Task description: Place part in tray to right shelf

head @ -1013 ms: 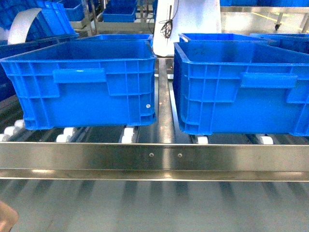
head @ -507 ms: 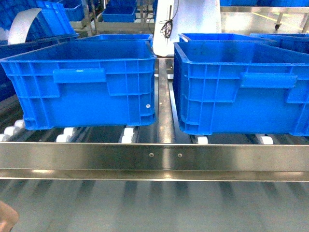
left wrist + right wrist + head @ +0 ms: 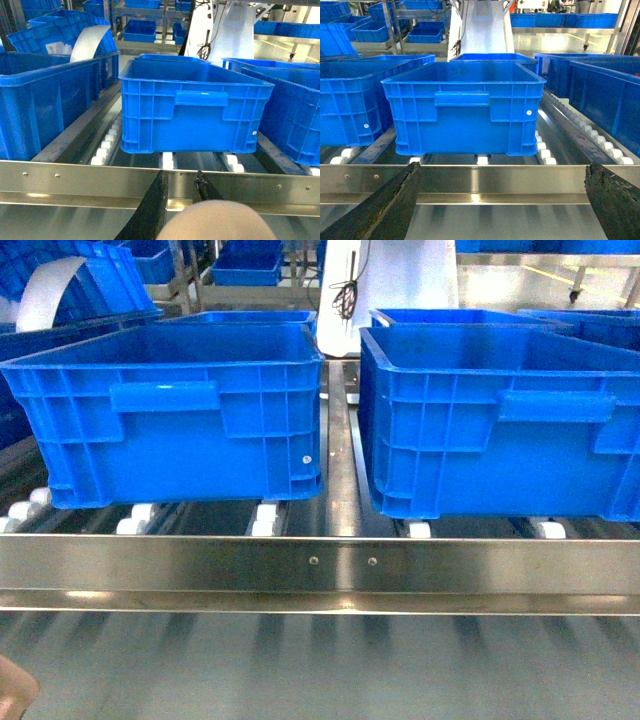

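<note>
Left tool [image 3: 180, 192] nearly closed on beige thing, unclear | right tool [image 3: 502, 200] wide open, empty | right shelf [image 3: 485, 184] straight ahead, nearer

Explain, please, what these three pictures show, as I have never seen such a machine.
This is a wheeled robot with two arms. One picture comes from its head camera, two from its wrist cameras. All face a steel shelf with white rollers, carrying blue crates. The right hand is open and empty. On the left hand, the dark fingers sit close together by a rounded beige thing; whether they grip it is unclear.
</note>
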Controlling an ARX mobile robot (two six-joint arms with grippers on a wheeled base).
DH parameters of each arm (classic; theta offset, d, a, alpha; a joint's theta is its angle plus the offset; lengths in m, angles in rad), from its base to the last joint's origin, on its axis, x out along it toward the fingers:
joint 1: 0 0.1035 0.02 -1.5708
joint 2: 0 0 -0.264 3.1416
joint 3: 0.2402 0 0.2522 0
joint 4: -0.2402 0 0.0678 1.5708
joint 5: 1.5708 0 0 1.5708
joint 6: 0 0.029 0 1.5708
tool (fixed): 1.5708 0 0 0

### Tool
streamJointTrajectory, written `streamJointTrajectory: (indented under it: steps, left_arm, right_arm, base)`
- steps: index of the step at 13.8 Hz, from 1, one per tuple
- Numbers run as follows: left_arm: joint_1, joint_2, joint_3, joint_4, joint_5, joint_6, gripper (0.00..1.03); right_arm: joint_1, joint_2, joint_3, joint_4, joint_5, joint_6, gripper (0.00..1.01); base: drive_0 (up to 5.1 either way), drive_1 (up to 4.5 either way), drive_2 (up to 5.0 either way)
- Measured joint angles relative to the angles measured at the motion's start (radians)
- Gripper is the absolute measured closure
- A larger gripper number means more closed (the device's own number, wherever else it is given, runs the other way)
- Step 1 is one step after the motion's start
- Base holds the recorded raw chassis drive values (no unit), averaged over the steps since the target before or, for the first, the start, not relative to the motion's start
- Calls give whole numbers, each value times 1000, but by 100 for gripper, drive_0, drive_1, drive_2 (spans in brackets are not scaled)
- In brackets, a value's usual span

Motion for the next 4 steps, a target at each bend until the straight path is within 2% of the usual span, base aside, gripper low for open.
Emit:
streamJointTrajectory:
  steps: [4]
  left_arm:
    - [0,0,0,0,0,0,91]
  right_arm:
    - [0,0,0,0,0,0,3]
  base:
    - [0,0,0]
